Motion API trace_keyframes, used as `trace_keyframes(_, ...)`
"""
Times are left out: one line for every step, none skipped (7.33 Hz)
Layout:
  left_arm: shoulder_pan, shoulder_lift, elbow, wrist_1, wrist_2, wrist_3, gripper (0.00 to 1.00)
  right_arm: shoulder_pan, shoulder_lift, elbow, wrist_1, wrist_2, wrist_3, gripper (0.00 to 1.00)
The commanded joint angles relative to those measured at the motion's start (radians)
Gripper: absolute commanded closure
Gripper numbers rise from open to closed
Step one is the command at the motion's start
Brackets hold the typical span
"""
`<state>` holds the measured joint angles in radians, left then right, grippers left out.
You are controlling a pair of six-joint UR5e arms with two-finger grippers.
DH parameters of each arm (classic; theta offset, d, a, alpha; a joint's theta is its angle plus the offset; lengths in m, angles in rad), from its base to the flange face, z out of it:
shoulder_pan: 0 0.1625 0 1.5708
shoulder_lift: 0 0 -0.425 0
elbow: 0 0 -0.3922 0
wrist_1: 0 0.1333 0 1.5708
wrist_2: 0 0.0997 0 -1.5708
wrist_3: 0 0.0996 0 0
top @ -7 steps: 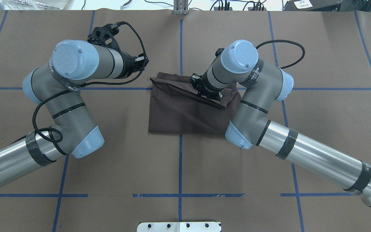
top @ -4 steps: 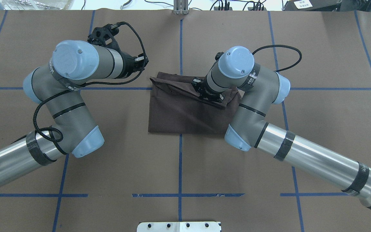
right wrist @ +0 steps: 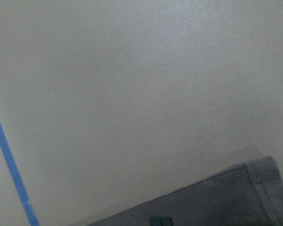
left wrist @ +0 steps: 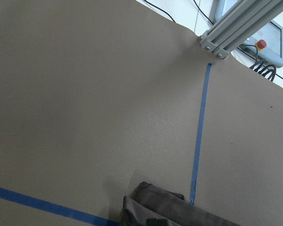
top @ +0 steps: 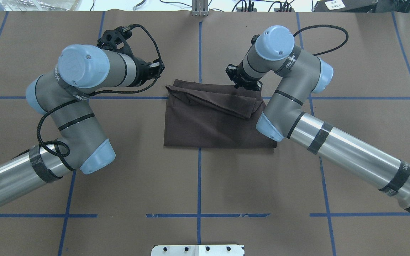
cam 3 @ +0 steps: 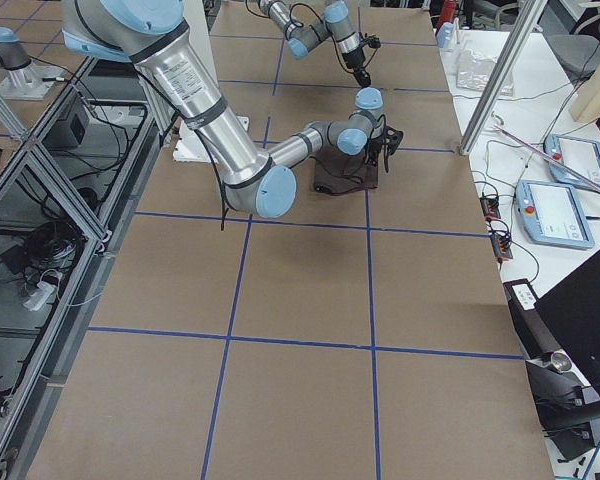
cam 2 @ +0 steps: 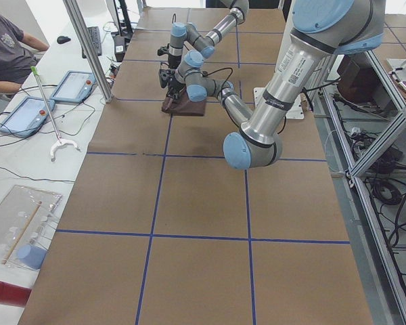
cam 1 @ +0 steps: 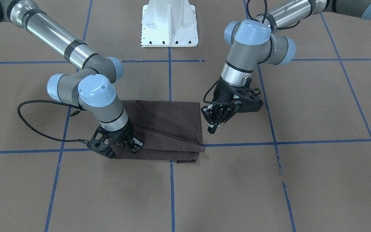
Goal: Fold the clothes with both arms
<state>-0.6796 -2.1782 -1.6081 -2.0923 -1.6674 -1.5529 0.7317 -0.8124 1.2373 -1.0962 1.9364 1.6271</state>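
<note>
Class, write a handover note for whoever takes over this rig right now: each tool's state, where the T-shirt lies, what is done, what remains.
Left tool: looks shut, empty, beside the T-shirt, not touching it.
Right tool: looks shut, tips down at the shirt's edge farthest from the robot.
T-shirt: mid-table.
Done: folded into a rectangle.
Left: a slanted flap along that far edge probably needs flattening.

We see a table (top: 137, 185) covered in brown paper and marked into squares by blue tape lines (top: 199, 177). On it lie a folded dark brown T-shirt (top: 208, 128) and a white pedestal base (cam 1: 169, 25).
</note>
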Motion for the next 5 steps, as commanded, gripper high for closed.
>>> trace_keyframes(0.0, 0.0, -0.003, 0.0, 0.0, -0.003, 1.0, -0.068, 0.006, 0.057, -0.002, 0.012, 0.074, 1.0)
trace_keyframes(0.0, 0.002, -0.003, 0.001, 0.0, -0.004, 1.0, -0.101, -0.019, 0.117, -0.004, 0.012, 0.135, 1.0)
trace_keyframes(0.0, 0.002, -0.003, 0.001, -0.002, -0.006, 1.0, -0.13, -0.022, 0.126, -0.004, 0.006, 0.151, 1.0)
trace_keyframes(0.0, 0.002, -0.003, 0.001, 0.0, -0.009, 1.0, -0.149, -0.021, 0.122, -0.004, 0.0, 0.152, 1.0)
trace_keyframes(0.0, 0.002, -0.004, 0.001, 0.0, -0.009, 1.0, -0.164, -0.016, 0.111, -0.005, -0.029, 0.152, 1.0)
